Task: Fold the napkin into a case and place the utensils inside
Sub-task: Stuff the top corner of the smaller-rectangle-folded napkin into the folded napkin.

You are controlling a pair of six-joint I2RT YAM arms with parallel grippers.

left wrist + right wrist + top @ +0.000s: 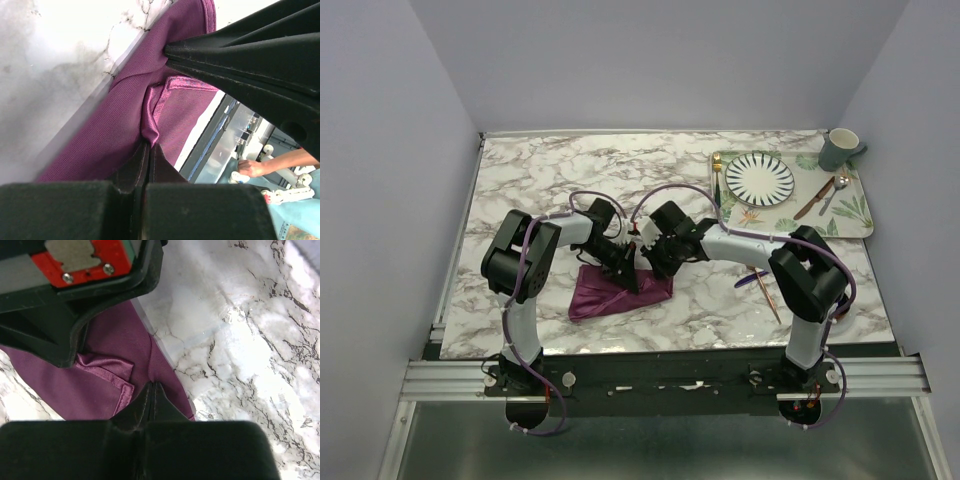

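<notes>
The plum-purple napkin [610, 293] lies partly folded on the marble table, front centre. My left gripper [623, 268] is shut on a pinch of the napkin [120, 130] at the hem near its middle. My right gripper [650, 268] is shut on the napkin [107, 390] right beside it; the two grippers nearly touch. A folded satin hem shows in both wrist views. The copper fork [767, 293] and dark blue knife [751, 278] lie crossed on the table to the right, by the right arm. No finished case shows.
A leaf-patterned tray [850, 215] at the back right holds a striped plate [760, 178], a gold utensil [717, 178], a silver spoon [834, 192] and another utensil. A grey mug [839, 149] stands at the tray's far corner.
</notes>
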